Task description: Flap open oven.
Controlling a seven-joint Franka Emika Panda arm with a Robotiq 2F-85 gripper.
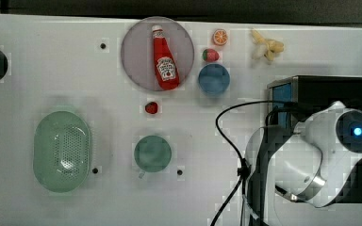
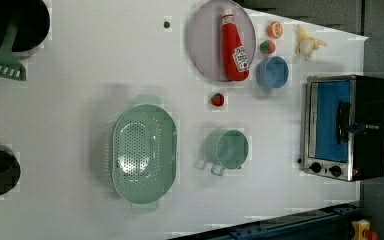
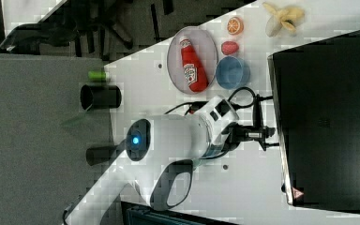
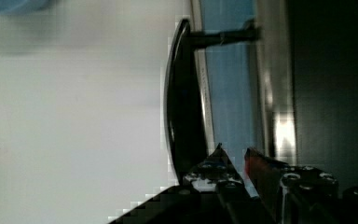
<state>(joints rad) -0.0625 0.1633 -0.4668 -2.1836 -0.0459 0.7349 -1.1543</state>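
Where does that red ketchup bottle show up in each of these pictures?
Top view: the ketchup bottle lies on the round plate, upper middle.
Left view: on the same plate, upper right of centre.
Right view: on the plate, upper middle.
Wrist view: not in it.
Shared landmark: the blue bowl beside the plate.

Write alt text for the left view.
A closed toaster oven with a blue glass door sits at the left view's right edge, the gripper at its bar handle. A green colander, green cup and ketchup bottle lie on the white table.

Ketchup bottle (image 1: 165, 58) on plate (image 1: 136, 56)
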